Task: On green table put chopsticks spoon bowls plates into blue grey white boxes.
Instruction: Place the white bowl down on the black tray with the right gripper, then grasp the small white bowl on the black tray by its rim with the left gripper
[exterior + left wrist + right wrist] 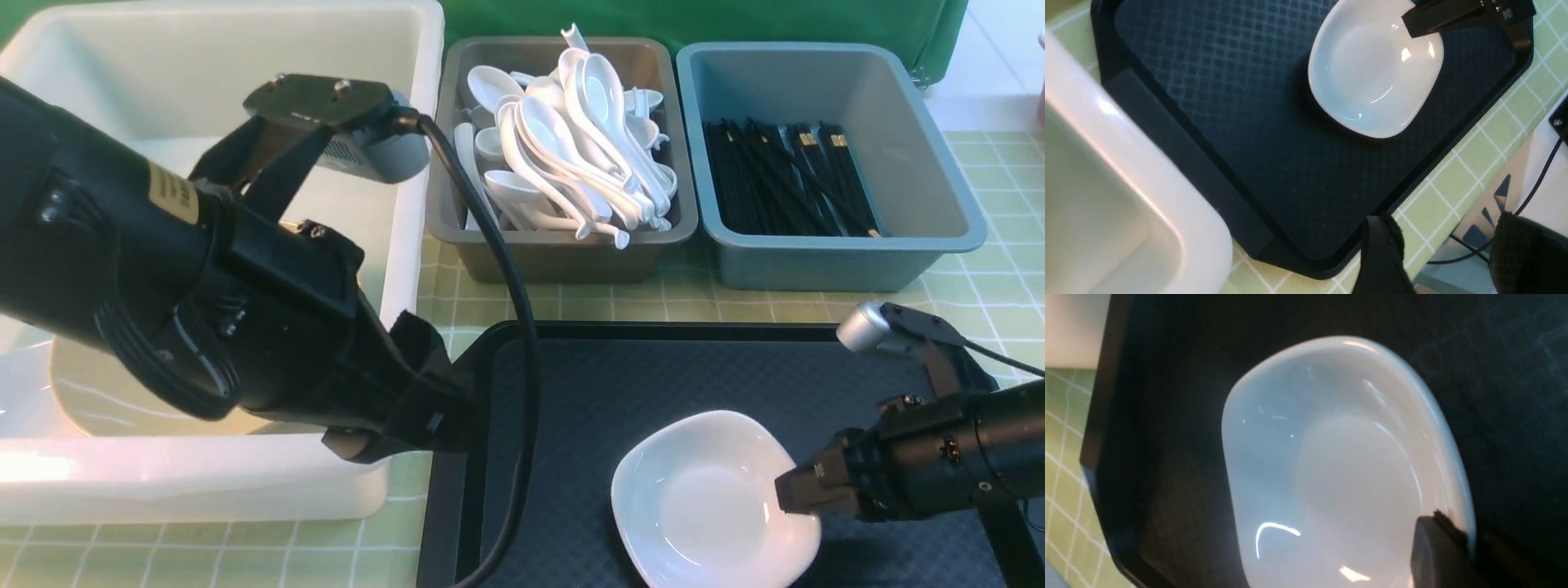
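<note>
The right gripper (796, 494) is clamped on the rim of the small white dish (706, 498). In the right wrist view one finger (1437, 555) lies over the edge inside the hollow, and the other is hidden under the rim. The dish sits upright on the black tray (620, 367), toward its near right part, and nothing else is on the tray. The left gripper (1445, 220) hangs with its jaws apart and nothing between them, above the tray's near left corner, just beside the wall of the white box (408, 49). Behind the tray, on the green table (653, 306), the grey box (563, 261) holds a heap of white soup spoons (563, 147). The blue box (816, 261) beside it holds the black chopsticks (784, 180). The step in hand looks like the leaving of this dish on the tray for the left gripper, with the right gripper still closed on it. The next move probably calls for letting go of it gently on the tray, since a thin glossy rim can slip or tip in a pinch. It would then go across the tray to the white box in the left gripper.
</note>
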You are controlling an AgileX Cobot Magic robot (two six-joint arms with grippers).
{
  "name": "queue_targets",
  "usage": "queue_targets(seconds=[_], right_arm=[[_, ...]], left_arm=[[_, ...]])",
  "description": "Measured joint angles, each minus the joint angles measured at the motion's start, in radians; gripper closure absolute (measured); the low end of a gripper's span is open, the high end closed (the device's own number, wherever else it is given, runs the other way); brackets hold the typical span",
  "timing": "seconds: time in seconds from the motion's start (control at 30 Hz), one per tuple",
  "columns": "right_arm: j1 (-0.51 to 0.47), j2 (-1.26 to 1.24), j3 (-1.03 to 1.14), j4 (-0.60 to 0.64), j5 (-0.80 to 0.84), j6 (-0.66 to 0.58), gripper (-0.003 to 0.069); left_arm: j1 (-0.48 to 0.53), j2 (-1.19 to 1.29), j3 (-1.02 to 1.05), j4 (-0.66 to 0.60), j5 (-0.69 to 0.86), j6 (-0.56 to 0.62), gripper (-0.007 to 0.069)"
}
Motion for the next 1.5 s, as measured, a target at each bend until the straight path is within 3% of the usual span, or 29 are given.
queue_targets(seconds=[0.13, 0.27, 0.33, 0.4, 0.47, 0.5, 0.6, 0.67, 0.77, 0.8, 0.87, 0.97, 1.1, 1.2, 1.5], right_arm=[[0.000, 0.000, 0.000, 0.002, -0.003, -0.012, 0.0575], [0.000, -0.002, 0.000, -0.005, -0.012, -0.038, 0.0504], [0.000, -0.019, 0.001, -0.009, -0.034, -0.046, 0.0401], [0.000, -0.033, 0.001, -0.009, -0.051, -0.051, 0.0361], [0.000, -0.082, 0.001, -0.015, -0.094, -0.053, 0.0244], [0.000, -0.087, 0.001, -0.017, -0.096, -0.053, 0.0235], [0.000, -0.215, -0.008, -0.068, -0.109, -0.053, 0.0109], [0.000, -0.272, -0.043, -0.110, -0.044, -0.051, 0.0076], [0.000, -0.337, -0.128, -0.175, 0.093, -0.016, 0.0067], [0.000, -0.373, -0.210, -0.251, 0.234, 0.053, 0.0069], [0.000, -0.392, -0.283, -0.304, 0.318, 0.101, 0.0074], [0.000, -0.451, -0.401, -0.404, 0.446, 0.220, 0.0090], [0.009, -0.542, -0.434, -0.429, 0.467, 0.278, 0.0095], [0.070, -0.595, -0.430, -0.437, 0.482, 0.289, 0.0097], [0.188, -0.607, -0.408, -0.489, 0.490, 0.302, 0.0097]], left_arm=[[0.000, 0.002, 0.000, 0.004, -0.056, 0.037, 0.0305], [0.000, 0.002, 0.000, 0.004, -0.131, 0.047, 0.0305], [0.000, 0.004, 0.000, 0.004, -0.140, 0.023, 0.0302], [0.000, 0.004, 0.000, 0.004, -0.135, -0.007, 0.0302], [0.000, 0.005, 0.000, 0.002, -0.110, -0.089, 0.0300], [0.000, 0.005, 0.000, 0.001, -0.106, -0.095, 0.0300], [-0.012, 0.030, 0.000, -0.034, -0.046, -0.154, 0.0278], [-0.041, 0.052, 0.005, -0.038, -0.033, -0.162, 0.0249], [-0.113, 0.090, 0.019, -0.041, -0.037, -0.197, 0.0214], [-0.183, 0.129, 0.030, -0.038, -0.063, -0.264, 0.0190], [-0.219, 0.156, 0.033, -0.031, -0.087, -0.306, 0.0179], [-0.291, 0.269, 0.036, -0.011, -0.203, -0.483, 0.0171], [-0.297, 0.393, 0.036, -0.002, -0.322, -0.606, 0.0171], [-0.290, 0.512, 0.036, -0.020, -0.420, -0.670, 0.0171], [-0.290, 0.681, 0.036, -0.157, -0.627, -0.681, 0.0174]])
